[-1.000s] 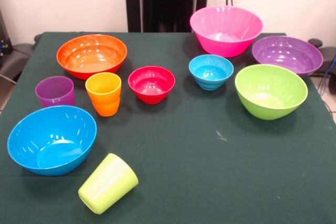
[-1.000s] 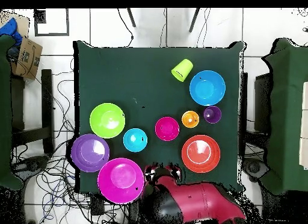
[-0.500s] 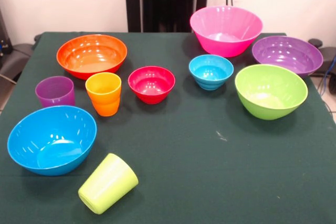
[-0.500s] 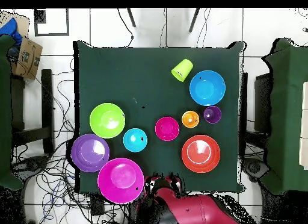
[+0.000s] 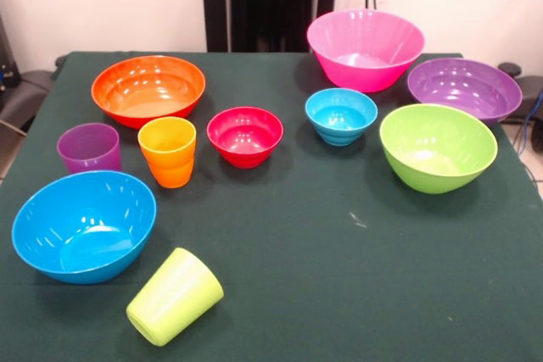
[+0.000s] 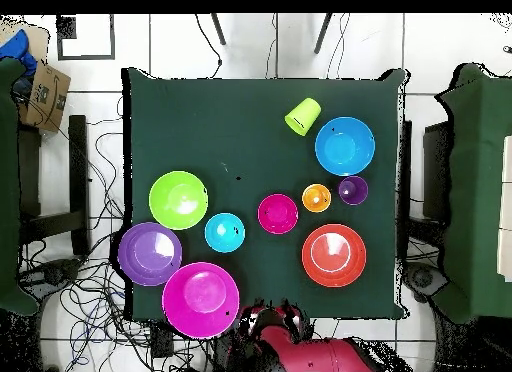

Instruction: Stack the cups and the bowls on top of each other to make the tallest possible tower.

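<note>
Every bowl and cup stands apart on the table; no tower is in view. The pink bowl (image 5: pixel 365 48), purple bowl (image 5: pixel 464 89) and lime green bowl (image 5: pixel 437 147) sit on the right. Mid-table are the small light blue bowl (image 5: pixel 341 115) and small red bowl (image 5: pixel 244 136). On the left are the orange bowl (image 5: pixel 148 89) and blue bowl (image 5: pixel 83 225). The orange cup (image 5: pixel 168 151) and purple cup (image 5: pixel 89 148) stand upright. The lime green cup (image 5: pixel 175 296) lies on its side. Only the overhead view shows my gripper (image 6: pixel 266 316), just off the table's edge beside the pink bowl (image 6: pixel 201 299).
A dark green cloth covers the table (image 5: pixel 356 277). Cables trail over the floor around it, a cardboard box (image 6: pixel 45 96) sits at one side, and two more green tables (image 6: pixel 480 188) flank it.
The arm has drawn back from the table's edge toward the bottom of the overhead view. The bowls and cups have not moved.
</note>
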`<move>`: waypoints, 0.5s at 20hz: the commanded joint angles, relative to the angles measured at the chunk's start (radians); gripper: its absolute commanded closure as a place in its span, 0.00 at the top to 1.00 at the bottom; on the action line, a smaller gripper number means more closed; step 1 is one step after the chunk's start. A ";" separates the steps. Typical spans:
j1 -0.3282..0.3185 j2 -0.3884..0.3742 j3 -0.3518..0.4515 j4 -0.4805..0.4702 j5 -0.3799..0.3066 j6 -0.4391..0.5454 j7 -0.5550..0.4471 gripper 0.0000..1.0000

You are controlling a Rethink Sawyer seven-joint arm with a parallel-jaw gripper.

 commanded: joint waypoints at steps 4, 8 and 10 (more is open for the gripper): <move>0.037 0.119 -0.009 -0.009 -0.076 -0.104 0.054 1.00; 0.058 0.197 -0.027 -0.079 -0.120 -0.101 0.047 1.00; 0.068 0.228 -0.035 -0.112 -0.137 -0.101 0.046 1.00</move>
